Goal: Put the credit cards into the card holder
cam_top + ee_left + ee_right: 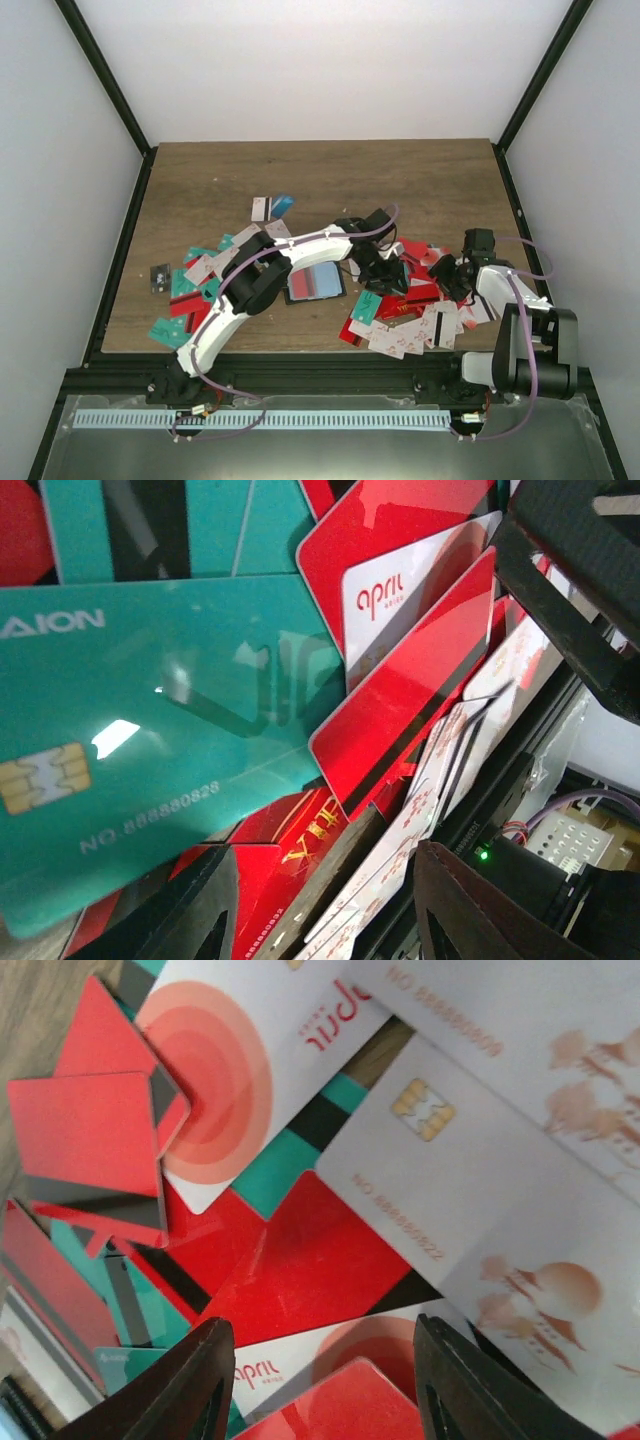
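Note:
The card holder [315, 285] lies open at the table's middle, showing pale blue and pink sleeves. Credit cards lie in a left pile [200, 280] and a right pile [410, 315]. My left gripper [383, 270] reaches across to the right pile. In the left wrist view it [322, 880] is open and empty, low over a red VIP card [290, 865], beside a teal chip card [150, 750] and a red striped card [410, 690]. My right gripper [447, 278] is open and empty over a red card [320, 1260] beside a white chip card [470, 1190].
Two loose cards [272, 207] lie further back and a dark card [160, 277] lies near the left edge. The black frame rail [300, 375] runs along the near edge. Both grippers work close together over the right pile.

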Tool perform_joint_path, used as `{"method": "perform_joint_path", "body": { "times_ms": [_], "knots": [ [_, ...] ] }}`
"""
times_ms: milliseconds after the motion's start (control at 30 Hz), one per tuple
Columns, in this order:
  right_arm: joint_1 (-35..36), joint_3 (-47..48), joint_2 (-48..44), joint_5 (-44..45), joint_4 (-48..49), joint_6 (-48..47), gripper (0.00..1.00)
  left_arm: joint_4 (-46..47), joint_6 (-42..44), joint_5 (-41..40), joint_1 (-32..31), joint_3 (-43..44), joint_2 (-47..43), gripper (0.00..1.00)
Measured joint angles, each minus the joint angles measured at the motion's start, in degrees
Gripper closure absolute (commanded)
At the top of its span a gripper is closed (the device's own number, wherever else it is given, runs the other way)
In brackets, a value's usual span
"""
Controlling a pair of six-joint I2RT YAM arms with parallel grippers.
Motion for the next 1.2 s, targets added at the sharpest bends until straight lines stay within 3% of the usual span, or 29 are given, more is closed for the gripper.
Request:
{"method": "perform_joint_path", "body": {
  "times_ms": [333,800,1100,1200],
  "knots": [
    [-0.04,-2.58,0.39,-6.67,5.55,0.87,0.5,2.23,-2.69,0.46,-0.02,0.02,1.31,0.49],
    [-0.04,-3.74,0.79,-9.29,8.31,1.31,0.51,5.9,-4.87,2.97,-1.14,0.02,2.51,0.54],
    [-0.04,-3.89,1.07,-10.08,9.09,1.31,0.51,6.67,-5.66,4.13,-1.29,-0.07,3.17,0.67],
    [-0.04,-3.93,1.18,-10.4,9.35,1.31,0.51,7.67,-6.36,4.52,-1.36,-0.61,3.23,0.75]
  ]
}}
